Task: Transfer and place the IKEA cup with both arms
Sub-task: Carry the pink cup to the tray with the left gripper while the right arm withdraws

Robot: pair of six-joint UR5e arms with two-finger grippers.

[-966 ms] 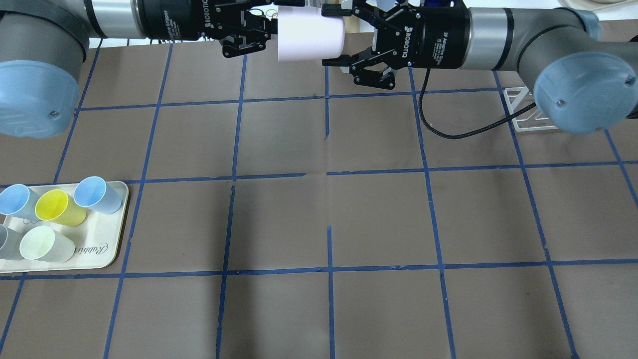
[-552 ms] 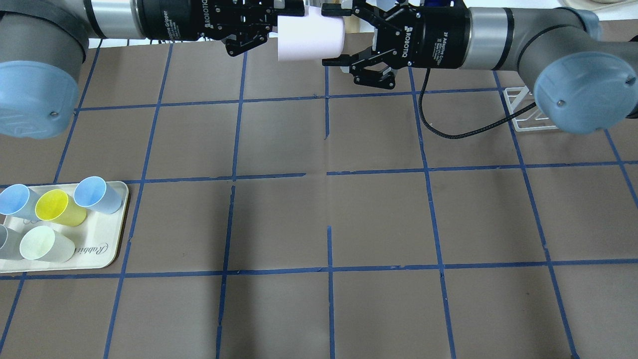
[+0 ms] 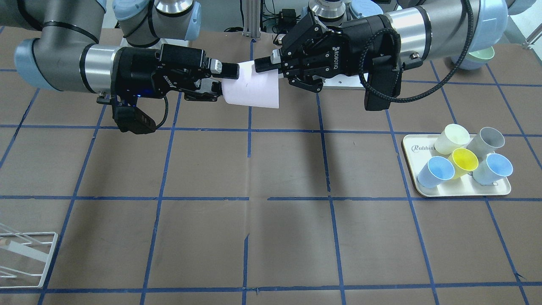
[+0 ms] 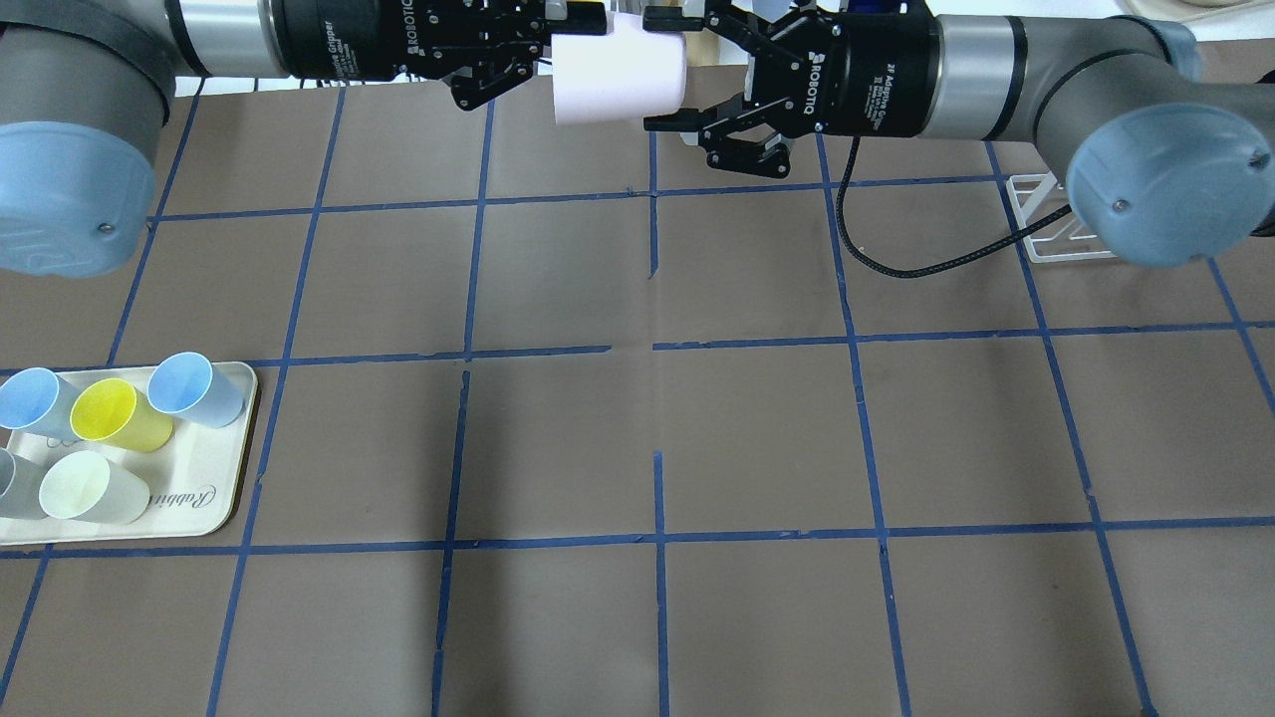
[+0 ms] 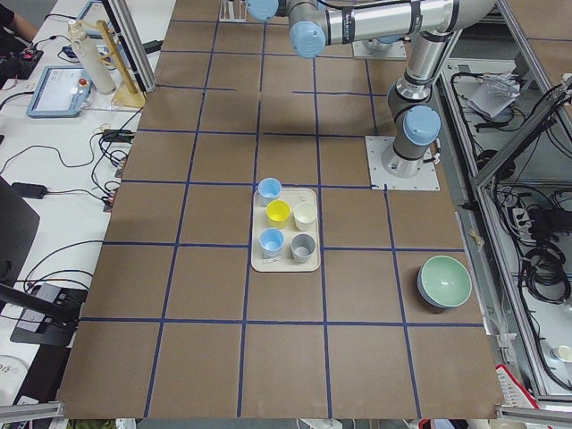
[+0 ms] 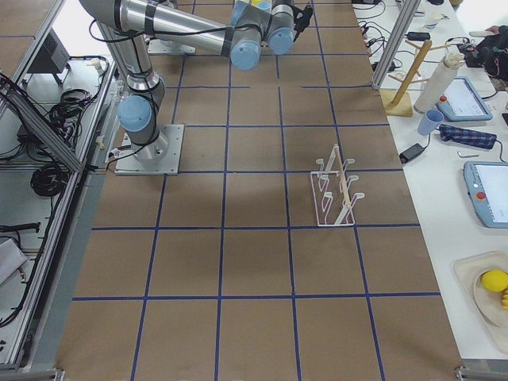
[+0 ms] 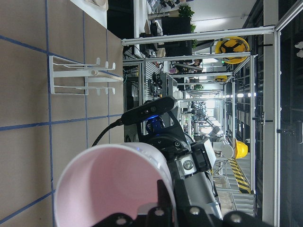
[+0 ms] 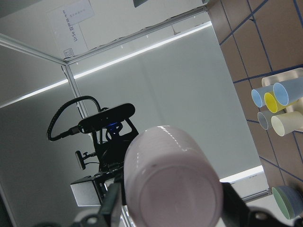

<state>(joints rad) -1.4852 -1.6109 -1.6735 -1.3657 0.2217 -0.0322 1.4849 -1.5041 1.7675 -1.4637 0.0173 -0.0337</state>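
Pale pink, the IKEA cup (image 4: 618,80) lies horizontal in the air above the middle of the table (image 4: 657,438), clear of the brown, blue-taped surface. Its open mouth faces left and its narrow base faces right.

The left gripper (image 4: 576,15) has its fingers drawn together on the upper part of the rim wall. The left wrist view shows a finger at the rim's edge. The right gripper (image 4: 652,72) straddles the base end, one finger above and one below, both pressed against the cup's sides.

A black cable (image 4: 896,264) sags in a loop under the right wrist. Beneath the right elbow a white rack (image 4: 1041,229) stands on the table, partly hidden.

At the left, well apart from the held cup, a cream tray (image 4: 224,498) carries five cups close together:
- a light blue cup (image 4: 184,383)
- a second light blue cup (image 4: 30,396)
- a yellow cup (image 4: 105,410)
- a cream cup (image 4: 78,486)
- a grey cup (image 4: 8,486)

A green bowl (image 5: 444,281) sits further left, on the robot's side of the table.
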